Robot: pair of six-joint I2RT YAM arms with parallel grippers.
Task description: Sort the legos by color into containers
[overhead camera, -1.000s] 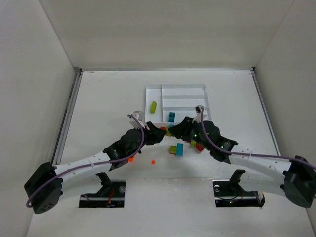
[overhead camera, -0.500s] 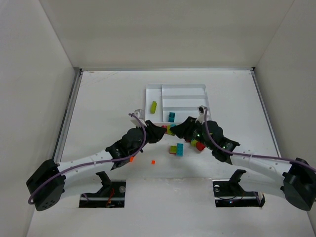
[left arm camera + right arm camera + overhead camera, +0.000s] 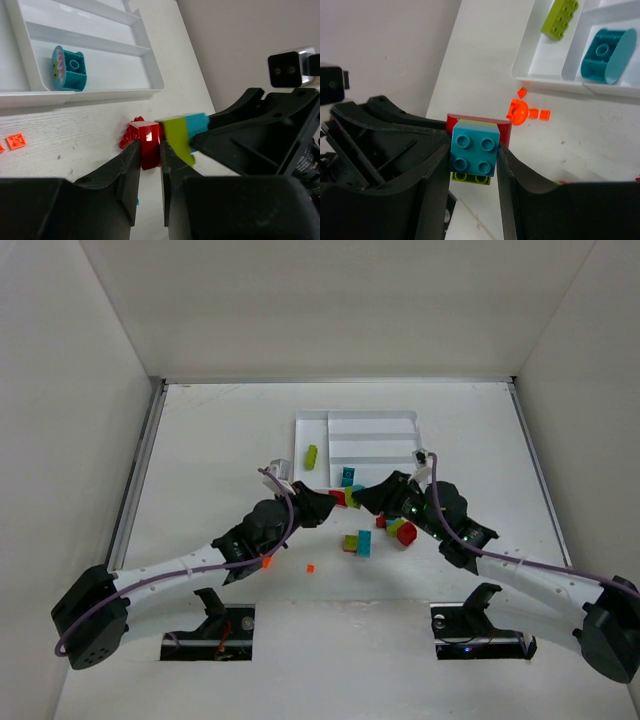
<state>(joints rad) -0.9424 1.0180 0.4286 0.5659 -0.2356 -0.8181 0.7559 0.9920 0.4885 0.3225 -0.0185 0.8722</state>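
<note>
White plastic tray [image 3: 370,430] is noted at the far middle of the table [image 3: 210,440], divided into one tall section on the left and three long parallel sections. One lime brick [image 3: 312,455] is recorded in the tall section, lying flat. One teal rounded piece [image 3: 347,476] is recorded in the long section nearest the arms.

Just in front of the tray's near edge, both grippers are met on one joined stack. The left gripper [image 3: 330,502] is clamped on a red brick [image 3: 149,142], one finger pressed to each side. The right gripper [image 3: 362,498] is clamped on a teal brick [image 3: 473,150], studs facing its wrist camera. A lime piece [image 3: 177,137] is joined between the red and the teal.

Orange bits [image 3: 520,110] are found on the table just outside the tray. Nearer the arms, a lime-and-teal pair [image 3: 358,542] and a red round piece [image 3: 405,532] are found loose, well apart from the tray.
</note>
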